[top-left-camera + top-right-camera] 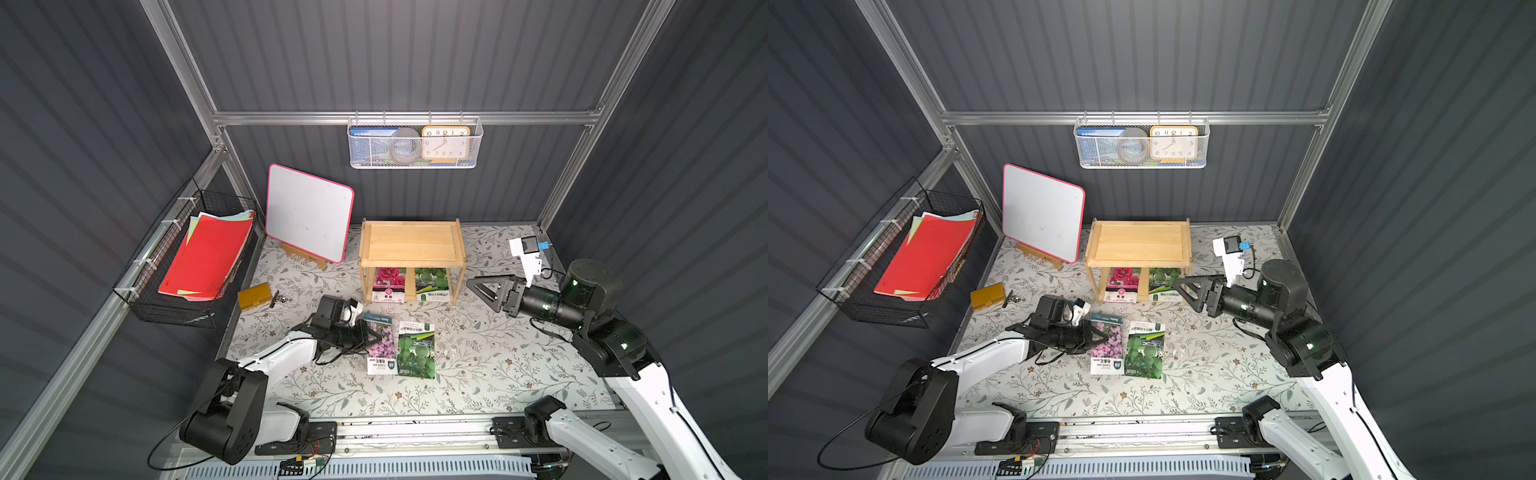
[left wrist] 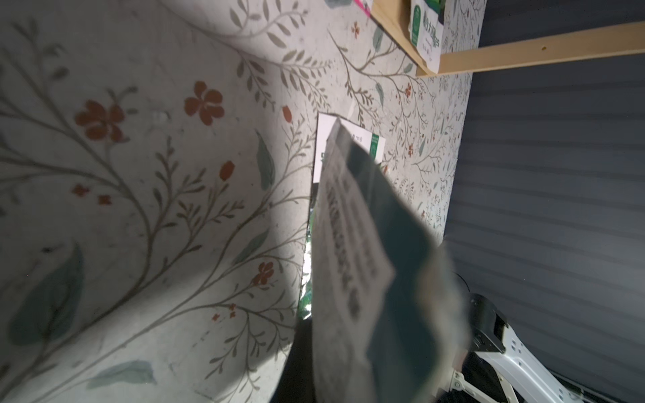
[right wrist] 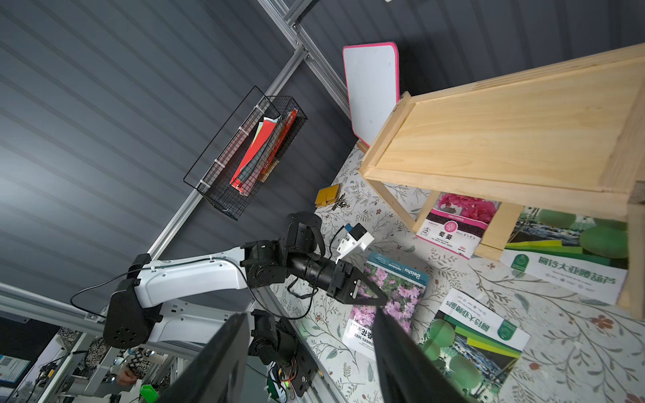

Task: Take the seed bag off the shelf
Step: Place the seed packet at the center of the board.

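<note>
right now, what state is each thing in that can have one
shelf, top tier bare, lower tier holding two bags
left gripper, shut on purple-flower bag
right gripper, open
purple-flower bag, off the shelf, gripped at one edge
loose gourd bag, flat on the table
pink-flower bag, lying flat in lower tier
shelf gourd bag, lying flat in lower tier

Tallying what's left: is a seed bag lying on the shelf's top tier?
No, the shelf shows only bare wood on its top tier.

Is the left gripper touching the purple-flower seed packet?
Touching: the left wrist view shows the purple-flower seed packet lifted by one edge, running into the shut left gripper.
</note>
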Controlling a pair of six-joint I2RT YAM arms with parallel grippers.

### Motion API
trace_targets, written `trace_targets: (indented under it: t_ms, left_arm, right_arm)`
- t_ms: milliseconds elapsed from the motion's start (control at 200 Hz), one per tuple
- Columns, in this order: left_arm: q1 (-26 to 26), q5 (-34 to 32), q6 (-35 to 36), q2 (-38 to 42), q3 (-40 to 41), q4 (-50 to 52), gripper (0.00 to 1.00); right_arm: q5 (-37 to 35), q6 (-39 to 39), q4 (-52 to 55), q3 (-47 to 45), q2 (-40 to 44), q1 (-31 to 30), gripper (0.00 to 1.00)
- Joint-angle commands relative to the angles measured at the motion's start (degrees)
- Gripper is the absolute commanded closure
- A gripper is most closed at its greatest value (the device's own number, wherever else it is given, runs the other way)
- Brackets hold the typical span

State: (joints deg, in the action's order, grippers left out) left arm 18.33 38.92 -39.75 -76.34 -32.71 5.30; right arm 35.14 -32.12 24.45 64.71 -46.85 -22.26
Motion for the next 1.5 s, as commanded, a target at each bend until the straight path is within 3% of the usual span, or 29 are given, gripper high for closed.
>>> trace_targets:
  t_ms: [0, 415, 710, 825, 1171, 1496]
  left_arm:
    - [-0.31, -5.57, 2.04, -1.36, -3.45, 2.53, 0.90]
    - [-0.31, -8.09, 7.12, -11.16, -12.08, 13.19, 0.89]
    - [-0.39, -9.17, 10.99, -15.26, -15.58, 21.07, 0.81]
    - [-0.40, -11.92, 11.61, -16.33, -16.95, 24.33, 0.75]
    - [-0.57, -18.94, 12.23, -17.11, -21.21, 30.57, 0.34]
    - [-0.84, -25.88, 12.17, -15.28, -29.37, 38.45, 0.25]
  right_arm:
    - [2.84, -0.10, -4.26, -2.12, 0.57, 0.59, 0.38]
    - [8.07, -2.85, -13.16, -8.56, 1.06, 3.30, 0.38]
    - [11.11, -3.28, -14.53, -10.12, 1.14, 6.06, 0.38]
    - [11.90, -3.73, -15.02, -10.52, 1.06, 6.84, 0.38]
    - [13.05, -4.36, -15.61, -11.53, 1.50, 7.91, 0.38]
    - [13.17, -3.85, -14.07, -12.41, 2.32, 8.37, 0.38]
